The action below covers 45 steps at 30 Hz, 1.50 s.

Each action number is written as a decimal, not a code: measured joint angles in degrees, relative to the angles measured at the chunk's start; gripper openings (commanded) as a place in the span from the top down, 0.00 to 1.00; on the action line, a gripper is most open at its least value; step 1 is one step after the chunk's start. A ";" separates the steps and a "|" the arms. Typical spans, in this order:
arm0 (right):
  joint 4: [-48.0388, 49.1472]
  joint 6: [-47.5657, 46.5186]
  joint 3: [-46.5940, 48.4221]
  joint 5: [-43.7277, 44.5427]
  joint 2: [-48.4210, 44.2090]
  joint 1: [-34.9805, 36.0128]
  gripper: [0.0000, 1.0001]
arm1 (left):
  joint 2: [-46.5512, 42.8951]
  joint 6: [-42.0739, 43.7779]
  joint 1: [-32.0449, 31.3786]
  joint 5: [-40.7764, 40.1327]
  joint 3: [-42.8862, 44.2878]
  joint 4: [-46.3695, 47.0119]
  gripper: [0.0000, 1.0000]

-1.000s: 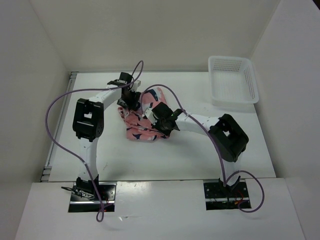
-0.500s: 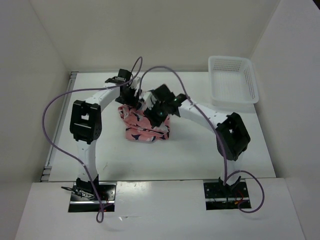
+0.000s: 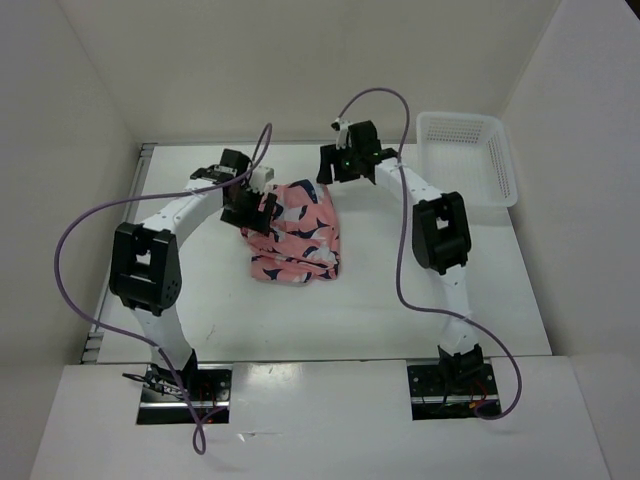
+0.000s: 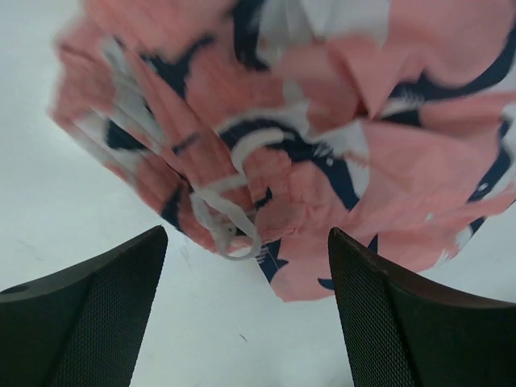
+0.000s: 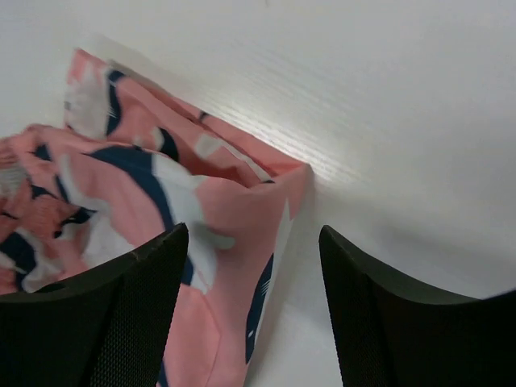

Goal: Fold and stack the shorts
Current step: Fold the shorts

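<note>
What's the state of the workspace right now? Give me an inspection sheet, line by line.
Surface: white table, bare around the cloth.
Job's things: shorts, one crumpled heap mid-table, not neatly folded.
Clutter: white mesh basket, far right corner, nothing seen inside.
Grippers: left pincer open, at the shorts' left edge; right pincer open, over their far right corner; neither holds cloth.
Cables: purple cables loop off both arms, clear of the shorts.
Surroundings: plain white walls; nothing else seen.
</note>
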 measured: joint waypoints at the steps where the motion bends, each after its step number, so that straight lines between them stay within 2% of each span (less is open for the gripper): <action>1: -0.17 0.83 0.00 0.24 2.23 0.13 0.28 | 0.61 -0.02 -0.13 0.61 -1.68 -0.59 0.12; 5: -0.61 3.72 0.04 0.17 7.02 0.35 0.28 | 2.86 -0.02 -0.44 1.36 -4.35 -2.21 0.19; 6: -0.61 4.48 0.24 0.22 7.63 0.35 0.33 | 3.26 -0.02 -0.50 1.38 -4.42 -2.21 0.30; 7: -0.57 4.90 0.57 0.24 7.98 0.35 0.38 | 3.50 -0.02 -0.52 1.40 -4.42 -2.16 0.36; 9: -0.39 6.27 2.29 0.50 8.94 0.35 0.54 | 3.91 0.15 -0.55 1.46 -4.42 -1.97 0.48; 10: -0.17 7.02 3.13 0.74 9.35 0.35 0.72 | 4.22 0.09 -0.55 1.49 -4.42 -1.81 0.59; 12: 0.11 8.52 4.15 1.44 9.68 0.35 0.86 | 4.66 -0.11 -0.55 1.33 -4.68 -1.51 0.65; 14: 0.31 10.05 4.96 2.62 10.03 0.35 0.99 | 4.85 -0.09 -0.55 1.16 -5.49 -1.49 0.67; 17: 0.44 12.17 6.16 4.83 10.86 0.33 1.00 | 5.09 -0.02 -0.52 0.74 -7.13 -1.62 0.76; 21: 0.72 14.23 6.78 6.21 11.65 0.33 1.00 | 5.31 0.00 -0.48 0.55 -8.11 -2.34 0.75; 22: 0.70 14.71 6.78 6.25 11.72 0.33 1.00 | 5.31 0.00 -0.48 0.52 -8.04 -2.45 0.67; 26: 0.70 16.02 6.75 6.32 11.76 0.33 1.00 | 5.35 0.13 0.11 0.85 -5.01 -4.52 0.53; 30: 0.70 16.39 6.75 6.34 11.76 0.33 1.00 | 4.83 -0.11 1.36 2.34 1.62 -5.20 0.26; 32: 0.70 16.41 6.75 6.34 11.76 0.33 1.00 | 3.91 0.02 1.88 2.91 3.19 -4.52 0.25; 38: 0.70 16.35 6.73 6.51 11.76 0.33 1.00 | 4.90 -0.02 0.70 3.89 3.69 -2.75 0.25; 41: 0.74 16.35 6.62 6.64 11.76 0.33 1.00 | 7.10 -0.02 -0.33 5.14 3.72 -1.99 0.30; 43: 0.74 16.35 6.60 6.67 11.76 0.33 1.00 | 8.98 0.11 -0.83 6.08 3.78 -1.64 0.46; 45: 0.81 16.35 6.51 6.80 11.76 0.33 1.00 | 10.49 -0.13 -1.01 7.06 3.78 -1.42 0.56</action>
